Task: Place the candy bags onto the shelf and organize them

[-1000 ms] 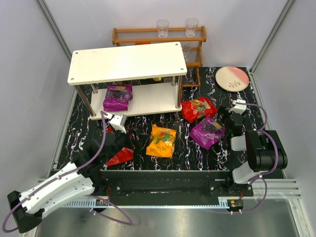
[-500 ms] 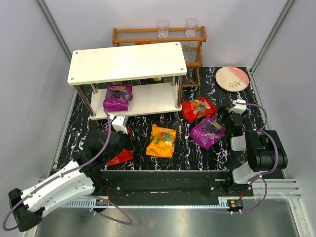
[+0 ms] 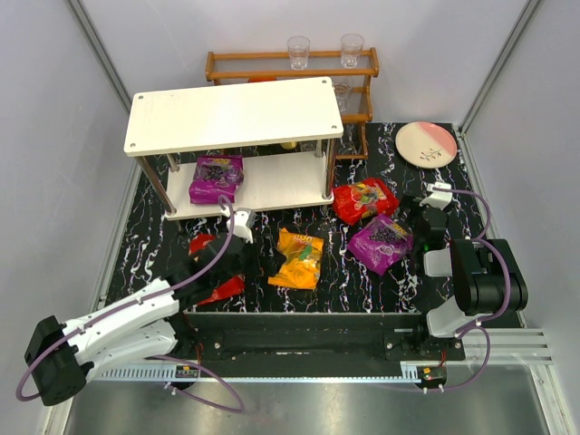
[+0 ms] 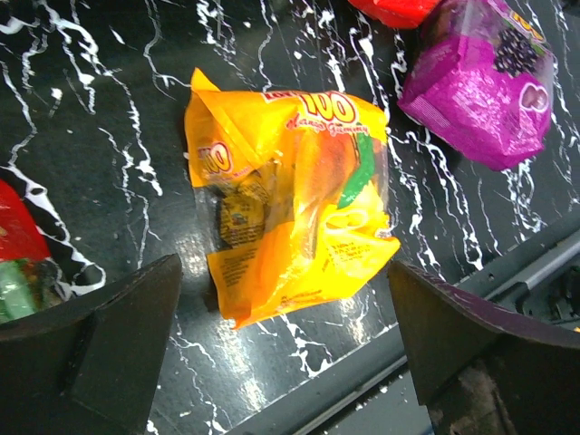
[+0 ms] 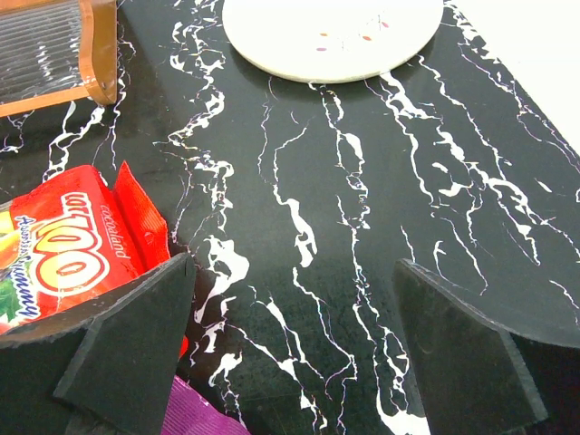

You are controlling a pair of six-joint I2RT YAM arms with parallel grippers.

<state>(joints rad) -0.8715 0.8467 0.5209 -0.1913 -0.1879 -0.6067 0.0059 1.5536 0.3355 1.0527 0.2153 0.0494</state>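
Candy bags (image 3: 381, 241) lie mostly loose on the surface (image 3: 149, 240); one purple bag (image 3: 216, 178) sits on the lower board of the shelf (image 3: 234, 113), upper left in the overhead view. Our left tool (image 4: 283, 272) hangs wide open and empty over the orange bag (image 4: 290, 204) (lining up a grasp, we judge). Our right tool (image 5: 292, 267), equally open, holds nothing beside a red bag (image 5: 72, 258), cut off at frame left. Another red bag (image 3: 222, 288) is half hidden under the left arm.
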